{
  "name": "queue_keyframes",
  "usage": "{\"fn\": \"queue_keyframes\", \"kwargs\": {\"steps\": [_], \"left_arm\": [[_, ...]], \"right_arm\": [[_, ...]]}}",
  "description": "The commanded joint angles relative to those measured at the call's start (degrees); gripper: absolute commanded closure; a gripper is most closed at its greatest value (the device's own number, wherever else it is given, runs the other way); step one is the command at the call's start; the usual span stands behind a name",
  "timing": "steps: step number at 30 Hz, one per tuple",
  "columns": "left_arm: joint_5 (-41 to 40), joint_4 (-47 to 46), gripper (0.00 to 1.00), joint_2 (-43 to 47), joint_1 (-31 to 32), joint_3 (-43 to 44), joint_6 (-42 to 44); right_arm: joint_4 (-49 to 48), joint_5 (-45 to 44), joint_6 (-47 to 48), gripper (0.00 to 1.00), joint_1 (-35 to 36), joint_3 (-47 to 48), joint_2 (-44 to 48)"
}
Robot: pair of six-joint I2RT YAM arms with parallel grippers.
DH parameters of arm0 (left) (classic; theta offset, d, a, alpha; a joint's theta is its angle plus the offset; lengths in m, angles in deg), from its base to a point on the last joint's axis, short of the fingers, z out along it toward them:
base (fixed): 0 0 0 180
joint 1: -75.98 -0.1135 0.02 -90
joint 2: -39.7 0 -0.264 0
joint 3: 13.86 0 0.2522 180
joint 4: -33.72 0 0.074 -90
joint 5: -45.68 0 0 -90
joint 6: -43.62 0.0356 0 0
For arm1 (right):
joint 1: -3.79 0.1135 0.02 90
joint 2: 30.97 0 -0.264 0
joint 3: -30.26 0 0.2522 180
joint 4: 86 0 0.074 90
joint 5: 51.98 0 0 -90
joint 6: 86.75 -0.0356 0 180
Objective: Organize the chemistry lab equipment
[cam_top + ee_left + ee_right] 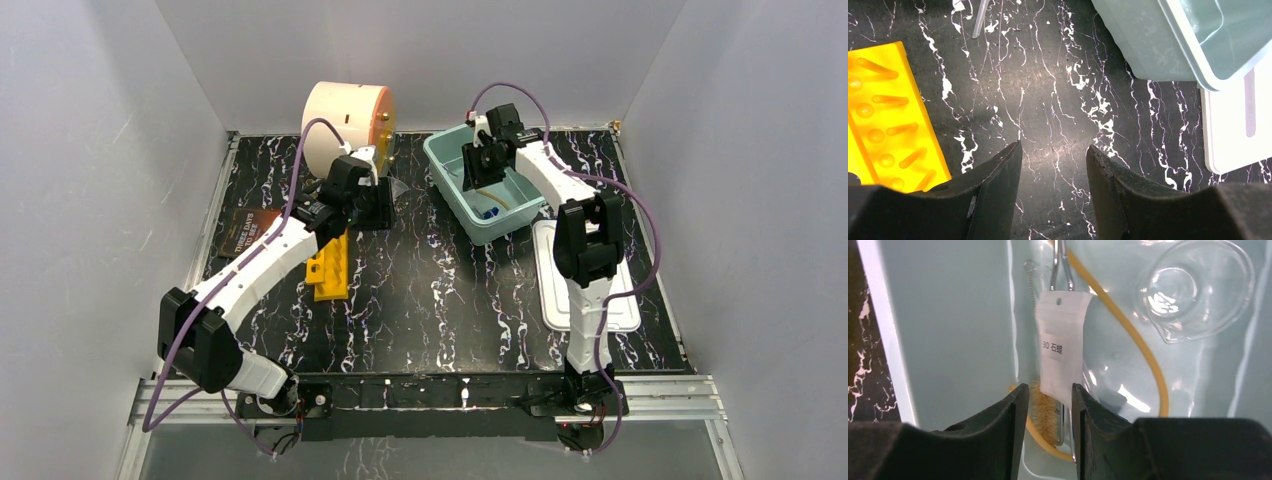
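Dark marbled surface [450, 290], yellow tube rack [330, 270] lying flat, right tool [480, 180] over teal bin [455, 200], white lid [550, 285] just beside, cream drum [345, 120] at rear.

I've got the tube rack [330, 265] left on the desk [450, 300], the bin [447, 185] back right, a lid [625, 300] just before it; pouch [1062, 347], dish [1198, 287], loop [1143, 347] inside.

The table [1048, 100] top is black with white marble veins, smooth and slightly glossy. The yellow tube rack [883, 115] is shiny, half-translucent plastic. The teal bin [948, 315] is smooth plastic with a soft sheen. The small dish [1198, 290] is clear, glossy glass, the tan loop [1143, 345] looks like matt rubber, and the white pouch [1063, 350] looks matt. The left gripper [1054, 150] has black matt fingers [998, 190], rough at the edges.
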Motion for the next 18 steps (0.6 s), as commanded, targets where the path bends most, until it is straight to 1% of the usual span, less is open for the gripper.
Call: {"fn": "queue_keyframes", "kwargs": {"steps": [1,6,11,15,18], "left_arm": [[-3.6,0.6,0.51,1.8,-0.1,2.8,0.5],[-6.6,0.7,0.5,3.4,-0.1,3.8,0.0],[-11.8,0.9,0.5,5.7,-0.1,6.8,-0.6],[-17.6,0.8,0.46,8.1,-0.1,8.5,-0.8],[-21.7,0.7,0.42,9.9,-0.1,8.8,-1.0]], "right_arm": [[-0.4,-6.0,-2.3,0.54,0.1,2.7,5.3],[-2.4,-10.3,-3.6,0.46,1.0,1.9,10.9],[-5.3,-13.3,-2.4,0.37,5.0,1.6,16.2],[-7.6,-13.8,-1.1,0.33,9.8,1.9,17.0],[-9.0,-13.2,-1.0,0.31,13.3,2.8,15.1]]}}
